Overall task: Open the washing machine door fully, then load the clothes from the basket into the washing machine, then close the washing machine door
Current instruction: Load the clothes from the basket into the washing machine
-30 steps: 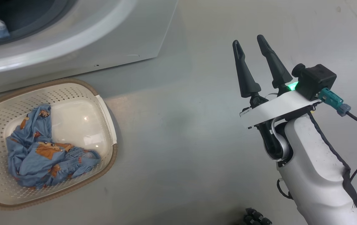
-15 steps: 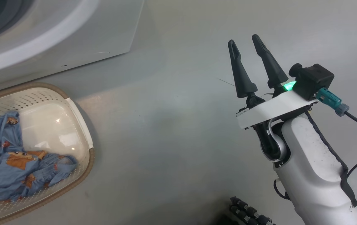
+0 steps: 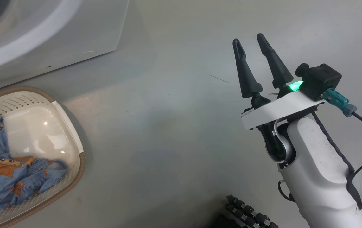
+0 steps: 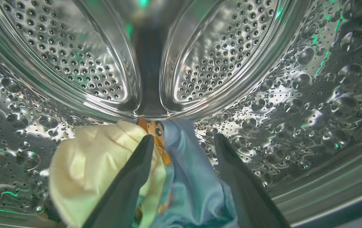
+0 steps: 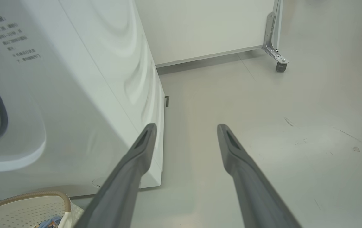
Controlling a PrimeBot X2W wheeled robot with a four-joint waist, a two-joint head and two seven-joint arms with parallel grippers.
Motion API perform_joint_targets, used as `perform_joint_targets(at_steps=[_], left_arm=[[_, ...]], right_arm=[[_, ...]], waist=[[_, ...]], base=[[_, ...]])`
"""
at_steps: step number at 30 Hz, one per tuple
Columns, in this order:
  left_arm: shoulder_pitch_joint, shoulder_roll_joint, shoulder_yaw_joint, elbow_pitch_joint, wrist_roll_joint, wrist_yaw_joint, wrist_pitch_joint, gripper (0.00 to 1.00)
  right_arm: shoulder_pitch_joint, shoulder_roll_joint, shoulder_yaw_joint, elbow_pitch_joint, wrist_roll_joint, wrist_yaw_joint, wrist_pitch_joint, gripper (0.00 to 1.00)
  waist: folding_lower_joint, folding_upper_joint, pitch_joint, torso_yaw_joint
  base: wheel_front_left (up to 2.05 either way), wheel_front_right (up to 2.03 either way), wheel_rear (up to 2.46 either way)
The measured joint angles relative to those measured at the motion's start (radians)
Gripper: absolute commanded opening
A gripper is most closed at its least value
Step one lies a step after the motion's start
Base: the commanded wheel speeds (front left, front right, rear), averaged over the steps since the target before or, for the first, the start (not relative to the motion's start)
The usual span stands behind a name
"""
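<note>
One large white washing machine (image 5: 73, 79), one cream perforated brown-rimmed basket (image 3: 68, 126), one cream cloth piece (image 4: 82, 164), two heaps of light blue printed clothes (image 3: 9, 180)

Light blue clothes (image 3: 6, 179) with orange-brown figures; cream perforated basket (image 3: 70, 130), brown rim; white washing machine (image 3: 57, 38).

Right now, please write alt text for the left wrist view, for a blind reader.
Inside the steel drum, the left gripper is open, a light blue printed garment between its fingers and a cream piece beside it.
</note>
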Motion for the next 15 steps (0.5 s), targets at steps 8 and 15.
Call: perform_joint_targets(at_steps=[8, 15], left_arm=[[0.005, -0.038, -0.011, 0.056, -0.008, 0.0, -0.035, 1.0], [0.046, -0.077, -0.035, 0.088, -0.01, -0.001, -0.08, 1.0]], right_arm=[[0.0, 0.0, -0.01, 0.002, -0.001, 0.0, 0.0, 1.0], [0.0, 0.0, -0.021, 0.007, -0.004, 0.0, 0.0, 1.0]], waist=[[0.0, 0.0, -0.021, 0.016], [0.0, 0.0, -0.053, 0.052]], base=[[0.0, 0.0, 0.0], [0.0, 0.0, 0.0]])
